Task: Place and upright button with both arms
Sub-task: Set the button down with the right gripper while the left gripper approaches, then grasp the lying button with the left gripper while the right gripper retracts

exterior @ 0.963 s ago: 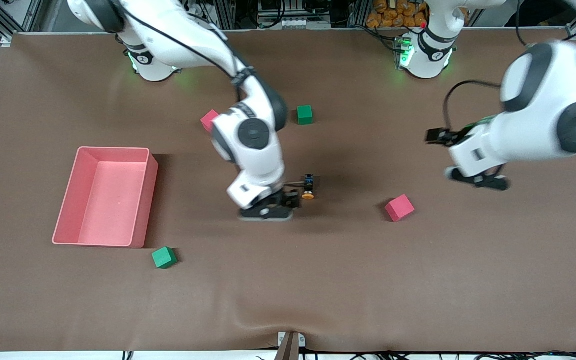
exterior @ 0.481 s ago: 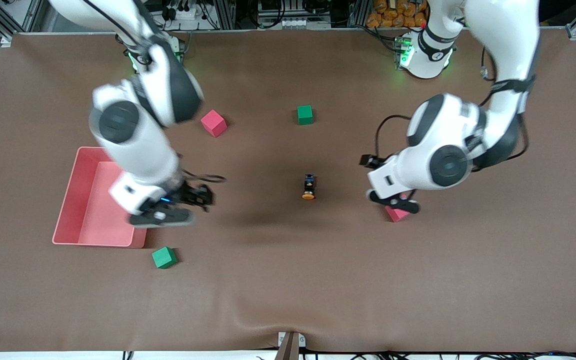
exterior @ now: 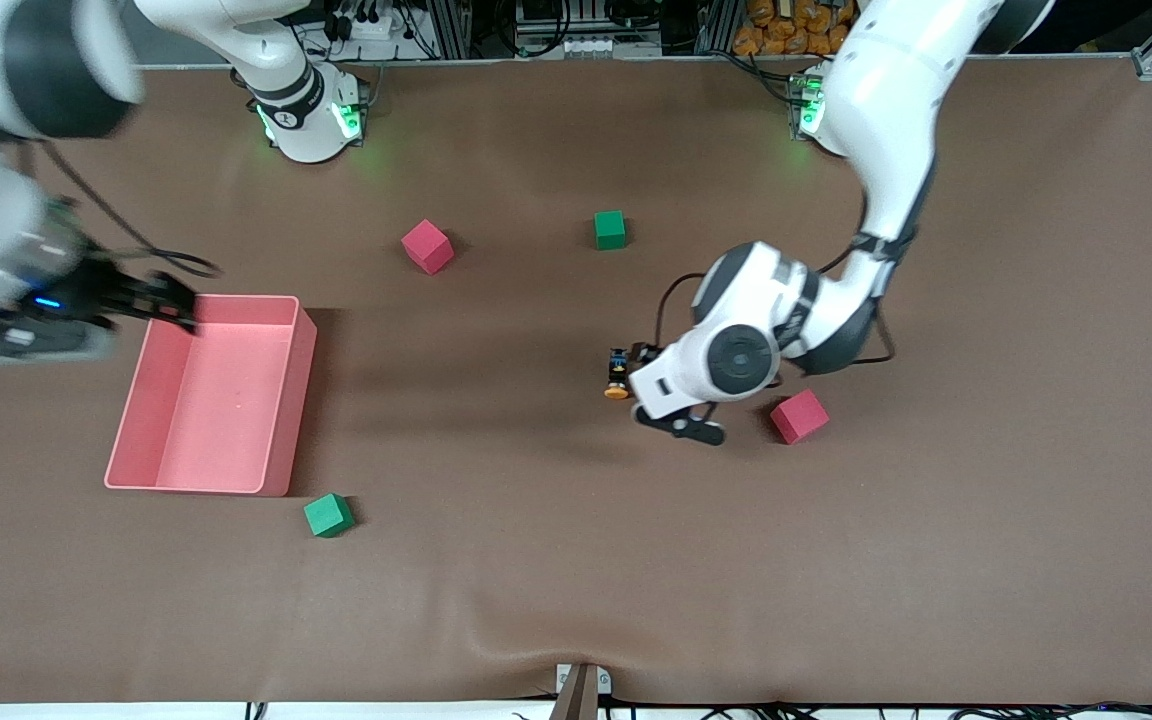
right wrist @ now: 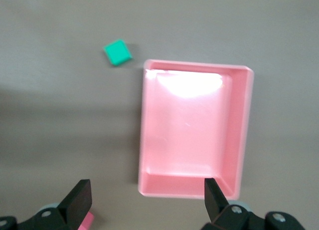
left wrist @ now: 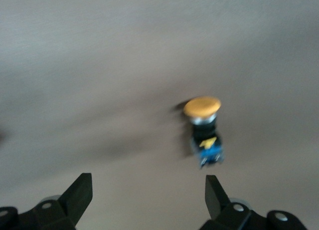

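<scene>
Button [exterior: 617,374] partly blurred, on side

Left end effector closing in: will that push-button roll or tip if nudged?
The push-button lies on its side on the table; its round orange cap suggests it may roll in an arc. It looks rigid and light, so the open left end effector could easily knock it away.
</scene>
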You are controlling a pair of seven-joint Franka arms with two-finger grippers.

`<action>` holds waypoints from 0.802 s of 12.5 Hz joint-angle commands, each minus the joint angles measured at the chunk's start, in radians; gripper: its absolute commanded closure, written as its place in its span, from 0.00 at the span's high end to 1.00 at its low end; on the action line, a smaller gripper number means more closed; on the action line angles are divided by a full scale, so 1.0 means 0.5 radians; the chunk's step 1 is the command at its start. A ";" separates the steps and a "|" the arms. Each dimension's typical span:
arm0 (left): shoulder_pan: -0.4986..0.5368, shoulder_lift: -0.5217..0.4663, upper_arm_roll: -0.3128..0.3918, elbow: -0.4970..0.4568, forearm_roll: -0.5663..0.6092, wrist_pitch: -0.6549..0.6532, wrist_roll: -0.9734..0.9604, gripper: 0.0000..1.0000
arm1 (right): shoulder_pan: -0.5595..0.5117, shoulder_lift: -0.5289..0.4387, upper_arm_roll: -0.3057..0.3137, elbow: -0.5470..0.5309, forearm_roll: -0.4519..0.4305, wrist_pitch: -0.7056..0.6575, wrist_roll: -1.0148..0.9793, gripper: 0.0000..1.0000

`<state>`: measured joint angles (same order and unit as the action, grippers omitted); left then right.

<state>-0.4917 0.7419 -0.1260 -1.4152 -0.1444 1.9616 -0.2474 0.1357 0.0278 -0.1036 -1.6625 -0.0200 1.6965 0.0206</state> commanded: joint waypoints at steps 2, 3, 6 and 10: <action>-0.109 0.179 0.010 0.128 -0.027 0.135 -0.088 1.00 | -0.203 -0.196 0.051 -0.062 0.022 -0.137 -0.148 1.00; -0.124 0.203 0.010 0.131 -0.027 0.139 -0.088 0.99 | -0.255 -0.206 0.060 -0.044 0.022 -0.168 -0.234 1.00; -0.176 0.256 0.013 0.131 -0.024 0.166 -0.100 0.86 | -0.342 -0.194 0.100 0.149 0.022 -0.328 -0.302 1.00; -0.186 0.283 0.016 0.131 -0.024 0.166 -0.180 0.76 | -0.456 -0.191 0.229 0.257 0.019 -0.444 -0.308 1.00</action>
<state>-0.5756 0.8664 -0.1268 -1.3790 -0.1444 2.0424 -0.3152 -0.0619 -0.0694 -0.0183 -1.5778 -0.0186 1.5045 -0.1153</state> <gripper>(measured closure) 0.154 0.000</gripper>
